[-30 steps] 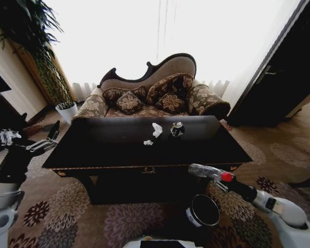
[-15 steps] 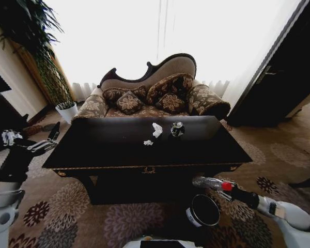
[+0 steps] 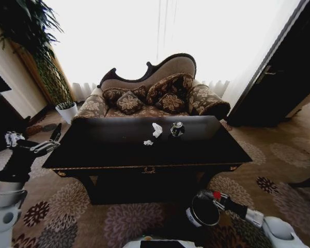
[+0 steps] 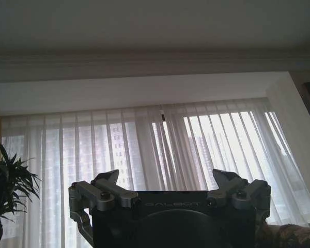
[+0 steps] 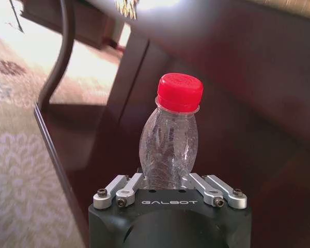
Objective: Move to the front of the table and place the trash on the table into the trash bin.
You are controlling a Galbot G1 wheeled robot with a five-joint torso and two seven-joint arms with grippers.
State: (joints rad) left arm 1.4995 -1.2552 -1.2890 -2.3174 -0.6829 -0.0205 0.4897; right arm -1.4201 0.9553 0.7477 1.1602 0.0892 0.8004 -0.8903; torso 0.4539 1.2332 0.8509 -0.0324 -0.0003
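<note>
The glossy black table (image 3: 113,152) holds two white paper wads (image 3: 156,129) and a small dark can (image 3: 176,129) near its far edge. My right gripper (image 3: 223,201) is low in front of the table, shut on the clear bottle (image 3: 206,195) with the red cap, and holds it just over the rim of the round black trash bin (image 3: 190,216). In the right wrist view the bottle (image 5: 168,147) stands between the fingers of the right gripper (image 5: 168,182), with the table's dark front behind it. My left gripper (image 3: 33,142) is raised beside the table's left end; the left gripper (image 4: 166,180) is open and holds nothing.
A patterned sofa (image 3: 155,95) with cushions stands behind the table. A white plant pot (image 3: 67,111) and tall plant are at the back left. A dark door (image 3: 279,77) is on the right. Floral carpet (image 3: 67,206) surrounds the table.
My right gripper has carried the bottle down and inward from beside the table's front right corner to just over the bin. The left arm has barely shifted.
</note>
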